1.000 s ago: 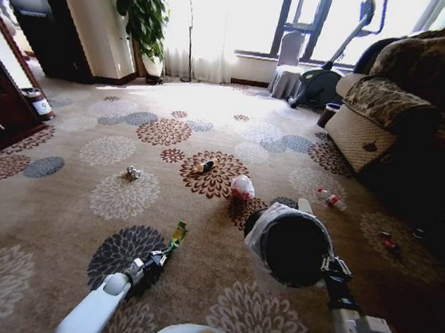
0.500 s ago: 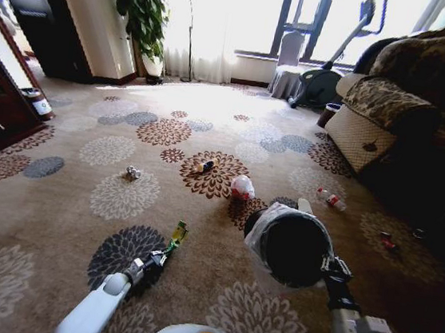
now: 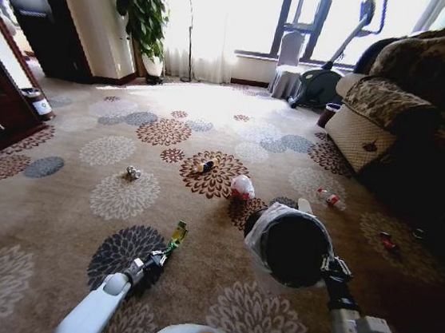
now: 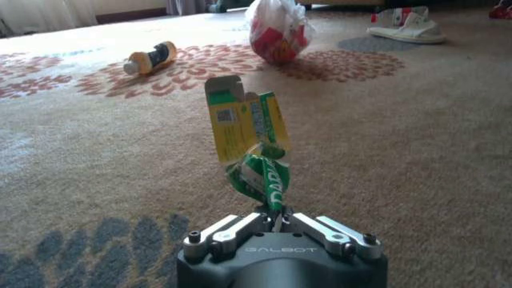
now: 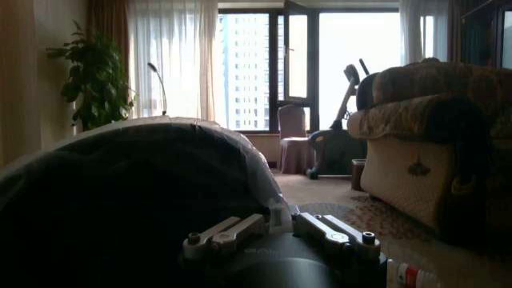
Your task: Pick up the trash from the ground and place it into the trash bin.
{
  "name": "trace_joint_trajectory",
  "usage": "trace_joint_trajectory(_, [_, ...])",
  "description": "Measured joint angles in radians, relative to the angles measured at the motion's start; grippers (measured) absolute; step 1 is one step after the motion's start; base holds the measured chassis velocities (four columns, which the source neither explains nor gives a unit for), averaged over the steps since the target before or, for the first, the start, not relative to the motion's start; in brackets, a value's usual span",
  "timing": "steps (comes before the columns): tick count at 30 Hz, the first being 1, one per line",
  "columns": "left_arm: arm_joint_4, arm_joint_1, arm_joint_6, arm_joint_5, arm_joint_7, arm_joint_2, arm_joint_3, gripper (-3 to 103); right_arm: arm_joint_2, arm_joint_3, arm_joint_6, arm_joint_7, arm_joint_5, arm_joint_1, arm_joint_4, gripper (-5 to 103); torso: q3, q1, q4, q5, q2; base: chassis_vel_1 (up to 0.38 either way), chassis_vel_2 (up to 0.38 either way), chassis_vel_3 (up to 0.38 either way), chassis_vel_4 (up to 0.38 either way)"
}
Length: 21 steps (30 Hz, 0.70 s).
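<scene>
The green wrapper [image 4: 249,144] is pinched at its lower end between the closed fingers of our left claw [image 4: 280,223] and stands up from it above the carpet [image 3: 55,220], near the edge of the floor closest to us; in the head view it sits at the tip of our left arm [image 3: 176,234]. To its right, our right claw [image 5: 282,223] is clamped on the rim of the trash bin [image 3: 294,247], whose pale liner and dark mouth tilt toward us. We judge the task to be at an early stage: one piece is in hand but not yet in the bin, and we cannot tell whether the bin already holds anything. Farther out on the carpet lie the remaining pieces: the pink-white bag [image 3: 242,186] just beyond the bin, the yellow-black bottle [image 3: 206,165] behind it, the silvery foil ball [image 3: 132,173] well to the left, the clear bottle with red label [image 3: 332,200] toward the sofa [image 3: 406,107] side, and a red and dark piece at the right. All five are left to collect.
</scene>
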<state>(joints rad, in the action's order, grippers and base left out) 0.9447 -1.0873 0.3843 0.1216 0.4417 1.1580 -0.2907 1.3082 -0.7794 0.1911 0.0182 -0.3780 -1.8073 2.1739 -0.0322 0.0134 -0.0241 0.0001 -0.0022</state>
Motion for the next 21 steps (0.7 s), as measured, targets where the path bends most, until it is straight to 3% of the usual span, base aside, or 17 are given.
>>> trace_joint_trajectory(21, [0.004,-0.001,-0.001,0.0,0.0,0.0,-0.001,0,0.0,0.0,0.0,0.0,0.0,0.0,0.0,0,0.0,0.0,0.0,0.0,0.0,0.0,0.0,0.0,0.0])
